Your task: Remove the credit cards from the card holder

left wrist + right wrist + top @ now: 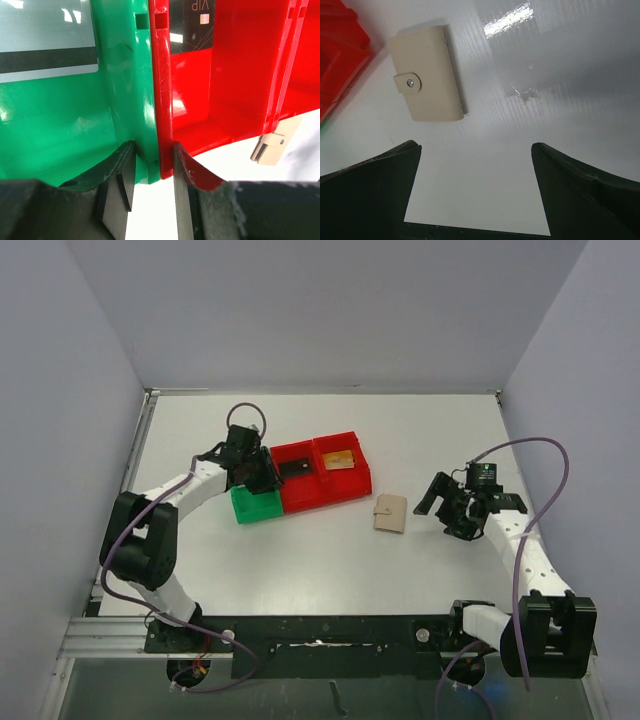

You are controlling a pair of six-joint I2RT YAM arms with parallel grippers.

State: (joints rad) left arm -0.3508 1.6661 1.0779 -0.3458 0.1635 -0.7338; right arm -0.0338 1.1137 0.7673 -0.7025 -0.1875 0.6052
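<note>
My card holder (426, 75) lies flat and closed on the table (300, 560), tan, snap tab fastened, near the red bin (320, 498). A silver-grey card (45, 40) with a black stripe rests in the green bin (50, 130). A black card (192, 25) lies in the adjoining red compartment, and a gold card (339, 460), perhaps more than one, in the next.

The left end effector (153, 144), on a forward-reaching arm, is narrowed, seemingly clamped, on the joined bin walls (155, 75) between its fingers; the right end effector (476, 146), on an inward-bent arm, gapes wide, tilted downward.
</note>
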